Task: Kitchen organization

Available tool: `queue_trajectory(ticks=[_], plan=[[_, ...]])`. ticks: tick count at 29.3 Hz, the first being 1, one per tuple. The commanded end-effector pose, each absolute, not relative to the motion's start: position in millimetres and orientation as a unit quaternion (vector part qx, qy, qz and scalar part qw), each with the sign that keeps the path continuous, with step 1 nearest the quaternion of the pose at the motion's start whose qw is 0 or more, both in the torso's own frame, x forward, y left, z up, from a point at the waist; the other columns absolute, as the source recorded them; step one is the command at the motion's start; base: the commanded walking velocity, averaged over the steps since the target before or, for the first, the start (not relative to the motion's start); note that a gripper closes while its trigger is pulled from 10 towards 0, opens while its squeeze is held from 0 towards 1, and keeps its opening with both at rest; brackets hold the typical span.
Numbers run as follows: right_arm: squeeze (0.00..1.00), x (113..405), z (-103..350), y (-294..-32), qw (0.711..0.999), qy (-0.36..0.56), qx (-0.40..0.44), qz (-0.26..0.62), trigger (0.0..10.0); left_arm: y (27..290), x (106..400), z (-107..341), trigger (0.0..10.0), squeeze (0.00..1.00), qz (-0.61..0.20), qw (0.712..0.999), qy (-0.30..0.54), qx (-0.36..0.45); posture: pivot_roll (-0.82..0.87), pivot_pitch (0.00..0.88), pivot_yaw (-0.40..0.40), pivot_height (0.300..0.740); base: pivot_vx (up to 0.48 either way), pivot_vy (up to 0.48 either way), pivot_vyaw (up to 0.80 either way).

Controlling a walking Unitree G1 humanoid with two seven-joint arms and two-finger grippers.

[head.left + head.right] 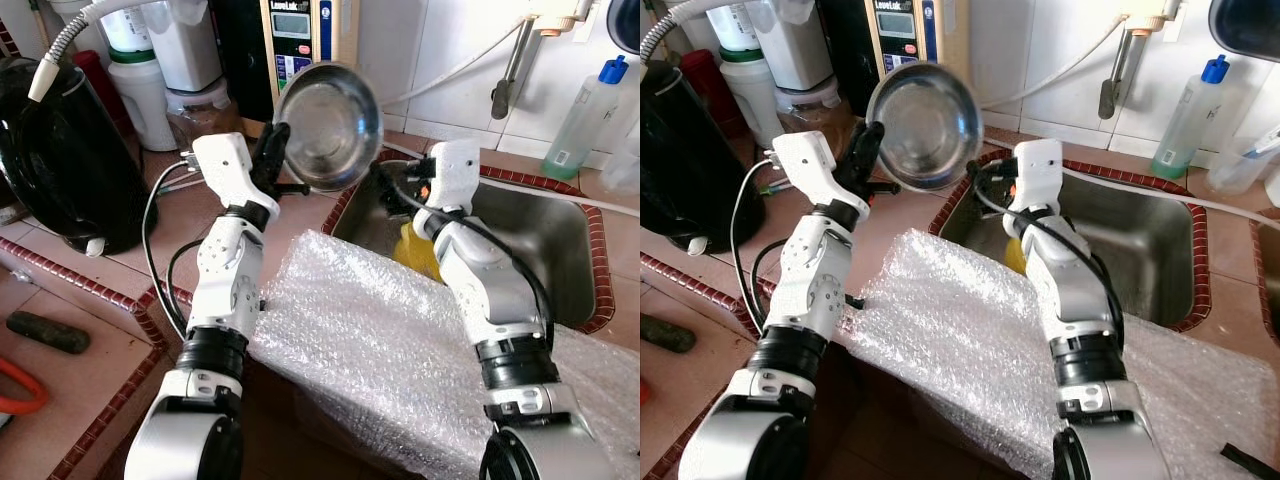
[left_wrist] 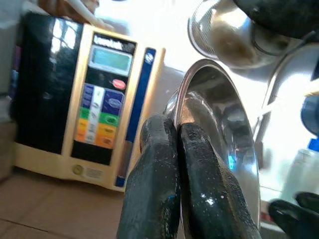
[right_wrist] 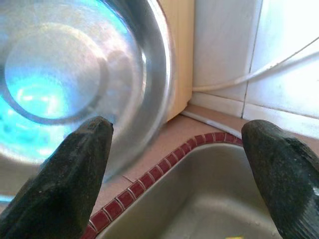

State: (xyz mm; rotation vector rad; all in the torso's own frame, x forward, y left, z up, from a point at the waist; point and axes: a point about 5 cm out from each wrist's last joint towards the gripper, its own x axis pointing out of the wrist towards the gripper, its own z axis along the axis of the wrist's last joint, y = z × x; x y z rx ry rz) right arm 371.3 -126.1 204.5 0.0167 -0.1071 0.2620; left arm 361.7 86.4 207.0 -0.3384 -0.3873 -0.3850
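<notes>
1. Bowl (image 1: 328, 125) is the thing in hand: a shiny steel one, empty, held up on edge above the near left corner of the sink (image 1: 545, 245), with its hollow facing the robot.
2. The left end effector (image 1: 272, 155) has its two black fingers (image 2: 164, 184) pressed together on the bowl's rim, one inside the lip and one outside. That is a thin pinch on smooth metal, so I judge the bowl could swivel or slip if it is swung fast.
3. The right end effector (image 3: 174, 179) waits just beside the bowl's right edge, over the sink corner, its fingers spread wide and touching nothing.
4. To do this step well, I would keep the left wrist steady and move slowly. If a handover or a second hold is meant, the right fingers should close on the opposite rim before the left pinch eases.
5. Where the bowl belongs cannot be told from the task line. The tiled table (image 1: 70, 300) to the left looks the nearest free spot.
6. The sink basin holds something yellow (image 1: 415, 250) at its near edge, partly hidden behind the right arm.
7. A sheet of bubble wrap (image 1: 370, 340) lies across the front between the arms. It is soft footing for a bowl.
8. A clear bottle with a blue cap (image 1: 585, 115) stands behind the sink, with greenish liquid low inside it.
</notes>
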Motion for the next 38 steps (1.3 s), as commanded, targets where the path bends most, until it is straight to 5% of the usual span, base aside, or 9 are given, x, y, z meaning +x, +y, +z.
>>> queue_trajectory(ticks=[1, 6, 7, 8, 10, 11, 25, 38], plan=[[0.00, 374.1, 209.5, -125.3, 0.990, -0.061, 0.019, 0.129, 10.0, 84.0, 358.9, 213.9, 0.0, 0.00, -0.204, 0.944, -0.202, -0.163, 0.02, 0.000, 0.050, 0.740, 0.000, 0.000, 0.00], [0.00, 377.4, 208.2, -126.3, 0.990, -0.060, 0.033, 0.127, 10.0, 77.3, 354.0, 212.4, 0.0, 0.00, -0.223, 0.939, -0.197, -0.174, 0.02, 0.000, 0.051, 0.740, 0.000, 0.000, 0.00], [0.00, 380.1, 207.5, -128.5, 0.990, -0.058, 0.049, 0.122, 9.1, 74.8, 351.8, 213.4, 0.0, 0.00, -0.232, 0.935, -0.196, -0.181, 0.02, 0.000, 0.053, 0.740, 0.000, 0.000, 0.00], [0.00, 381.4, 207.7, -129.5, 0.989, -0.056, 0.067, 0.121, 4.7, 72.6, 350.2, 214.7, 0.0, 0.00, -0.240, 0.933, -0.197, -0.184, 0.02, 0.000, 0.053, 0.740, 0.000, 0.000, 0.00], [0.00, 381.8, 207.8, -129.6, 0.988, -0.055, 0.074, 0.123, 4.7, 71.7, 349.4, 215.2, 0.0, 0.00, -0.244, 0.932, -0.197, -0.183, 0.02, 0.000, 0.054, 0.740, 0.000, 0.000, 0.00], [0.00, 382.7, 208.7, -130.3, 0.986, -0.057, 0.093, 0.122, 0.0, 70.1, 347.5, 216.4, 0.0, 0.00, -0.253, 0.929, -0.195, -0.188, 0.02, 0.000, 0.053, 0.740, 0.000, 0.000, 0.00], [0.00, 386.9, 211.0, -138.7, 0.967, -0.059, 0.222, 0.112, 0.0, 70.7, 343.3, 213.9, 0.0, 0.00, -0.260, 0.927, -0.184, -0.196, 0.02, 0.000, 0.045, 0.740, 0.000, 0.000, 0.00], [0.00, 382.1, 205.3, -130.9, 0.955, -0.043, 0.241, 0.169, 0.0, 70.9, 343.6, 210.2, 0.0, 0.00, -0.259, 0.929, -0.173, -0.199, 0.02, 0.000, 0.044, 0.740, 0.000, 0.000, 0.00]])
